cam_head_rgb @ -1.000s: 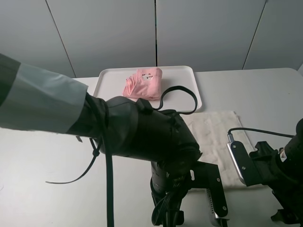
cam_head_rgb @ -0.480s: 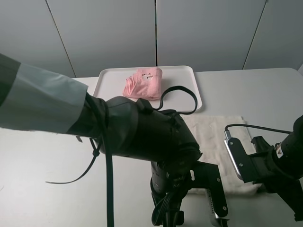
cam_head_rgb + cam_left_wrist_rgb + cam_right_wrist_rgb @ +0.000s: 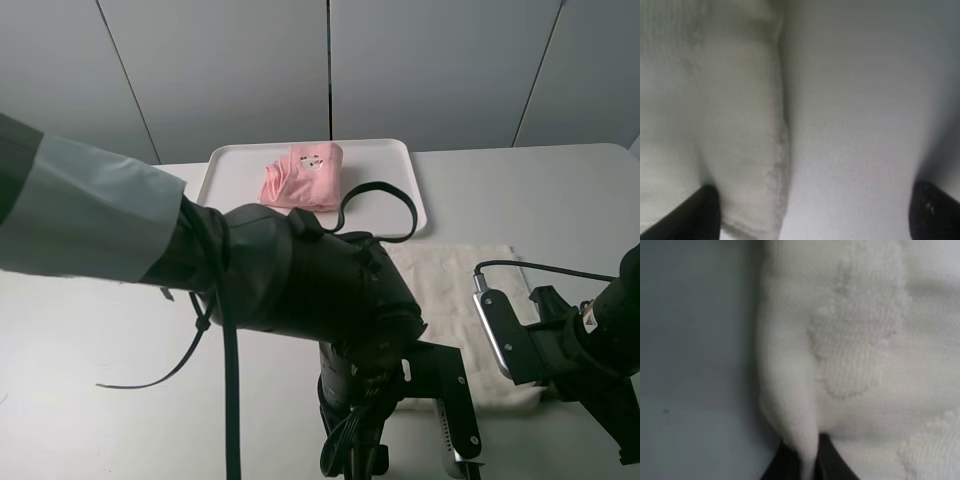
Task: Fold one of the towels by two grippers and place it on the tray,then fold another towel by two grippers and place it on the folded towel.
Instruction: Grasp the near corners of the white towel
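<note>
Pink towel (image 3: 303,178) is folded and sits on the tray (image 3: 385,160), a bit left of its middle, so the first half looks done. White towel (image 3: 450,290) lies flat on the bench (image 3: 560,190), on the near side of the tray off its right corner, close to the rim but apart from it. Change in the last second: the right pincer (image 3: 807,465) has gone from wide open to closed and now pinches a raised ridge of the white towel's edge between its tips. The right arm has also shifted in a little over the towel's near right corner. Left pincer (image 3: 817,215) gapes wide, one finger over cloth and the other over bare bench, astride the towel's near left edge, with nothing gripped. Left arm hasn't moved in the high view. My read: the second fold is starting, with one corner secured and one pending. Left should close on its edge before any lift, else the towel drags lopsided. Risk: the right grip is a thin pinch of terry and could slip. Can't tell if the left tips touch the bench.
</note>
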Tool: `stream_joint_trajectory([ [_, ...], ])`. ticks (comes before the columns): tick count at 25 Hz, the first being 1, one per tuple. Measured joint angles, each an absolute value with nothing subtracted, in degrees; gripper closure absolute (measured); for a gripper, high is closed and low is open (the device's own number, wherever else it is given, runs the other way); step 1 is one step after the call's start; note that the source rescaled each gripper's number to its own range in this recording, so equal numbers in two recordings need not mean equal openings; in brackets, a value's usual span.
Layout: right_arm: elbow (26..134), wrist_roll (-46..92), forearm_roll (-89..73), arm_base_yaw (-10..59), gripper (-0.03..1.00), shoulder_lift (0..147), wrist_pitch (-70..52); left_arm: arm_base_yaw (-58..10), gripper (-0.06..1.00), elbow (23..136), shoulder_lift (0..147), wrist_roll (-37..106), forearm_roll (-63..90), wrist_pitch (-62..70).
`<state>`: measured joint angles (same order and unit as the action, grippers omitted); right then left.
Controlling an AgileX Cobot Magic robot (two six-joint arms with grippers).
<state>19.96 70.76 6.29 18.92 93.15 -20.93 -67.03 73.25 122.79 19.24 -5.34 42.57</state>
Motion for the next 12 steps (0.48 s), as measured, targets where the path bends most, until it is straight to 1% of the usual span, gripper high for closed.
stream_joint_trajectory([
  [2,20.0,70.8,6.3,18.9,0.96,93.2,-20.9,-67.0,0.1,73.3,122.8,18.8,-5.8,42.5],
  [8,20.0,70.8,6.3,18.9,0.96,93.2,-20.9,-67.0,0.6,73.3,122.8,17.9,-7.1,41.4],
  [12,20.0,70.5,6.3,18.9,0.97,93.2,-20.8,-67.0,0.89,73.3,122.9,14.3,-9.2,40.3],
])
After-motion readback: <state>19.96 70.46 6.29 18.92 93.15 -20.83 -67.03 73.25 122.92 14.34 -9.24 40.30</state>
